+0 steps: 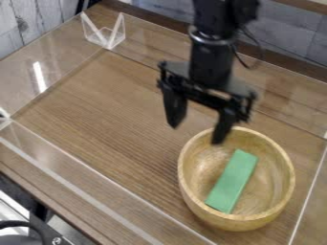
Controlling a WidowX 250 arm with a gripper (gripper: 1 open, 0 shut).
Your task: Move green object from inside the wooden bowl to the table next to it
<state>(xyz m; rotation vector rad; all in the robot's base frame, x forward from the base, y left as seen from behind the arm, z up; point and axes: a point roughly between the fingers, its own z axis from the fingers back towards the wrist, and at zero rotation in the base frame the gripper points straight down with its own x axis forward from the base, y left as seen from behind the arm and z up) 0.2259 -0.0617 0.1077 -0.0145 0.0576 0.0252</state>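
Observation:
The green object [232, 180], a flat bright green block, lies slanted inside the wooden bowl [192, 163] at the lower right of the table [102, 115]. My gripper [202, 119] hangs pointing down just above the bowl's far left rim, up and left of the block. Its two black fingers [175, 107] stand wide apart with nothing between them. The dark arm rises behind it toward the top of the view.
Clear acrylic walls [52, 48] run around the table's edges. A small clear folded stand [102, 32] sits at the far left corner. The bowl lies close to the right wall and the front edge.

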